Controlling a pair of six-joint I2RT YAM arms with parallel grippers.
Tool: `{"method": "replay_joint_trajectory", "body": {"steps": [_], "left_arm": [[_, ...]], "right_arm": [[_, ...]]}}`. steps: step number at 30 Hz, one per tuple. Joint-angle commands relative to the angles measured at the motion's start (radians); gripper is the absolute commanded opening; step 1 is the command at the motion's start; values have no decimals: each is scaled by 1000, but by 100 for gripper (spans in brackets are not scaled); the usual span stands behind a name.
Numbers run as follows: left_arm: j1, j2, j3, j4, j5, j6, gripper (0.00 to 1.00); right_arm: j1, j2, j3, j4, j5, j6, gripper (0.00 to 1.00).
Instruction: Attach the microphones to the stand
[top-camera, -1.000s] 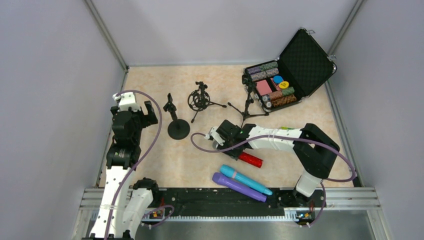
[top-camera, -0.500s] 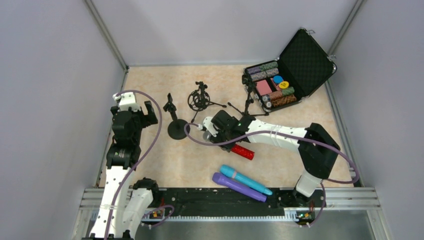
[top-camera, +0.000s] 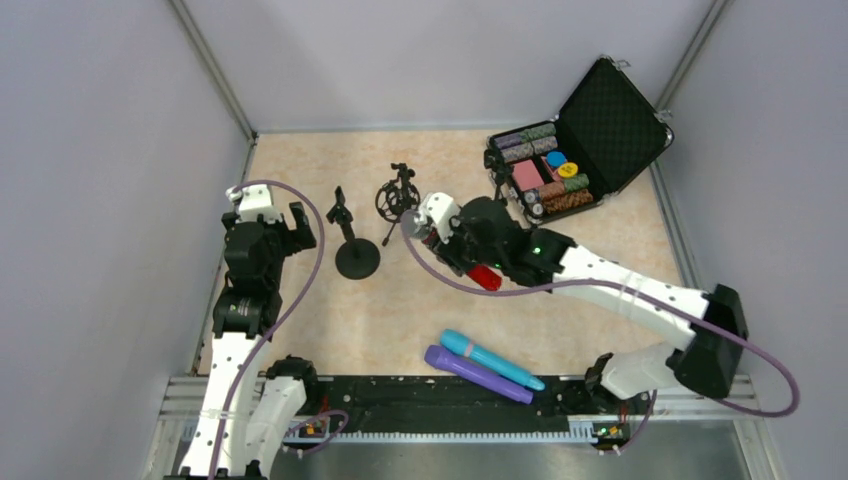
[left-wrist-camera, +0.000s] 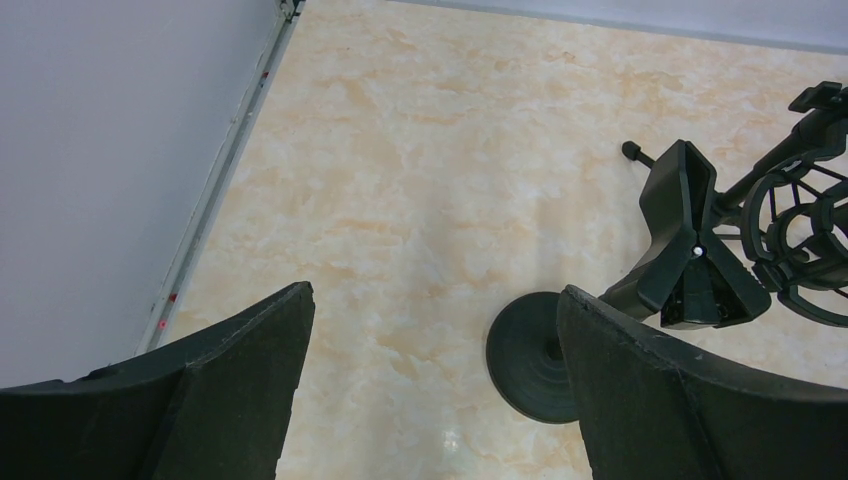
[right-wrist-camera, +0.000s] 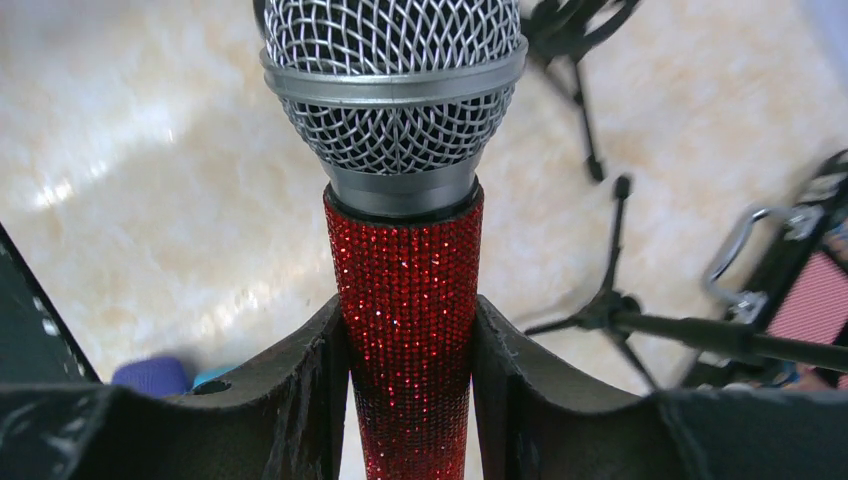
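From above, my right arm (top-camera: 620, 290) hides most of the red microphone (top-camera: 487, 277). The wrist view shows the right gripper (right-wrist-camera: 405, 340) pinching its handle. I see my left gripper (left-wrist-camera: 432, 300) spread wide near the stand (left-wrist-camera: 690, 250). A second ago the microphone was nearer the table top.

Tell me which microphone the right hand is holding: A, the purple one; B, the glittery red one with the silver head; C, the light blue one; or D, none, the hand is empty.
B: in the right wrist view the right hand is closed on the glittery red microphone, while the top view shows the light blue microphone and the purple microphone lying on the table.
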Motion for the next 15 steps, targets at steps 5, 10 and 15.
{"method": "replay_joint_trajectory", "body": {"steps": [5, 10, 15], "left_arm": [[-3, -13, 7, 46, 33, -22, 95], [-4, -12, 24, 50, 66, -52, 95], [-4, -14, 62, 36, 113, -83, 95]], "right_arm": [[13, -357, -235, 491, 118, 6, 0], [12, -563, -465, 817, 233, 48, 0], [11, -641, -516, 873, 302, 89, 0]]}}
